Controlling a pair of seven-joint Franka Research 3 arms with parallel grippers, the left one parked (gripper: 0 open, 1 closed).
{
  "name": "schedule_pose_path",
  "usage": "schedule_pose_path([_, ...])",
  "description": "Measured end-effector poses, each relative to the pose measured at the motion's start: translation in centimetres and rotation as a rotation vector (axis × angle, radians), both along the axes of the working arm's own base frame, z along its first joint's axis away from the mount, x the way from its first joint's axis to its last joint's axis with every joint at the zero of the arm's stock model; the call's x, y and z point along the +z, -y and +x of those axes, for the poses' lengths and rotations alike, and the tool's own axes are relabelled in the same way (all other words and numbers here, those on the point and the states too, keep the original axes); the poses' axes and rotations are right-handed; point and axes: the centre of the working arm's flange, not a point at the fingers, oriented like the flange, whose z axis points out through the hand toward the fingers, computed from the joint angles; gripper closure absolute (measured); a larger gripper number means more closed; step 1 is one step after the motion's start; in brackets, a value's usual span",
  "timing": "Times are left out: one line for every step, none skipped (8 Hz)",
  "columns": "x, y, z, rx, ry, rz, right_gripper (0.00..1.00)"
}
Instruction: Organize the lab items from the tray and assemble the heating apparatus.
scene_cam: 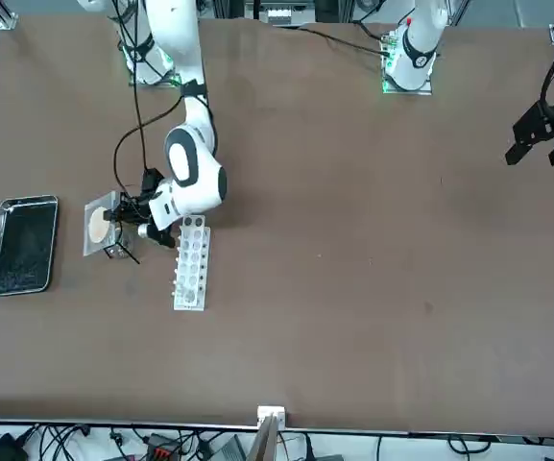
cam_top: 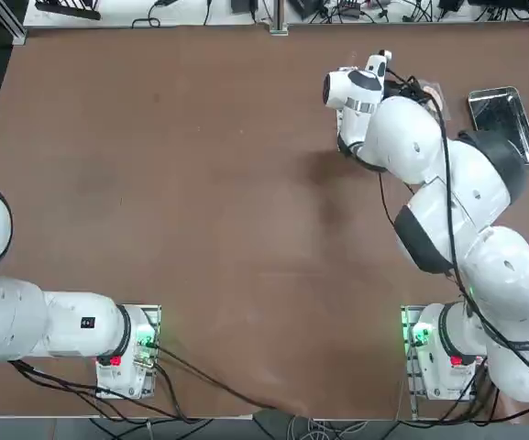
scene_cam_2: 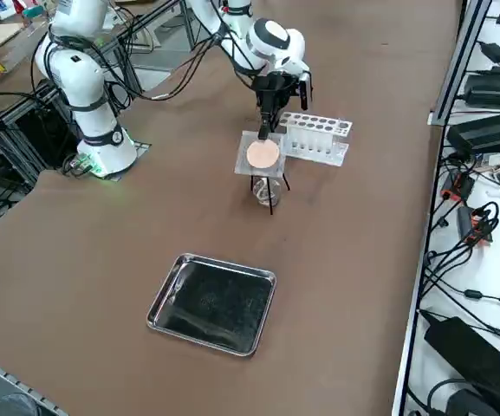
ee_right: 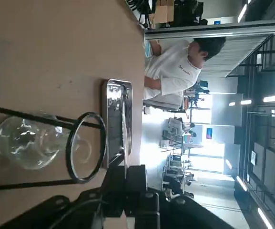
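The grey mesh pad point(scene_cam_2: 262, 154) with its tan centre hangs flat just above the black wire tripod point(scene_cam_2: 271, 192). My right gripper point(scene_cam_2: 267, 128) is shut on the pad's far edge. Under the tripod's ring point(ee_right: 86, 148) stands the clear glass burner point(ee_right: 25, 143). The wrist view shows the ring uncovered, with my shut fingers point(ee_right: 127, 176) above it. From the front, the pad point(scene_cam: 99, 226) is left of my gripper point(scene_cam: 125, 219). The shiny metal tray point(scene_cam_2: 215, 303) lies apart, with nothing in it.
The white tube rack point(scene_cam_2: 314, 137) lies right beside the tripod, close to my wrist; from the front the rack point(scene_cam: 191, 262) is on the gripper's right. The tray point(cam_top: 498, 115) is near the table's right edge. A seated person point(ee_right: 175, 71) is beyond the table.
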Motion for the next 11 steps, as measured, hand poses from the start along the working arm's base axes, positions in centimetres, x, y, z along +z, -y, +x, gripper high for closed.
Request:
schedule_pose_path([-0.2,-0.1,-0.1,-0.004,-0.002,0.006,0.98])
schedule_pose_path([-0.5,-0.2,-0.2,-0.003,-0.005,0.002,0.98])
schedule_pose_path([-0.9,-0.2,-0.3,-0.002,-0.008,-0.005,0.98])
schedule_pose_path([-1.2,-0.3,-0.3,-0.004,-0.011,-0.006,0.98])
schedule_pose_path([-1.5,-0.5,-0.5,-0.006,-0.016,-0.001,0.98])
schedule_pose_path([-1.8,-0.7,-0.6,-0.004,-0.018,0.000,0.98])
schedule_pose_path([-2.0,-1.0,-0.5,-0.002,-0.016,-0.001,0.98])
schedule_pose_path([-2.2,-1.1,-0.5,-0.001,-0.016,-0.004,0.98])
schedule_pose_path([-2.5,-1.0,-0.5,-0.001,-0.018,-0.010,0.98])
schedule_pose_path([-2.8,-0.9,-0.5,-0.003,-0.019,-0.017,0.98])
schedule_pose_path([-2.9,-0.6,-0.4,-0.007,-0.021,-0.021,0.98])
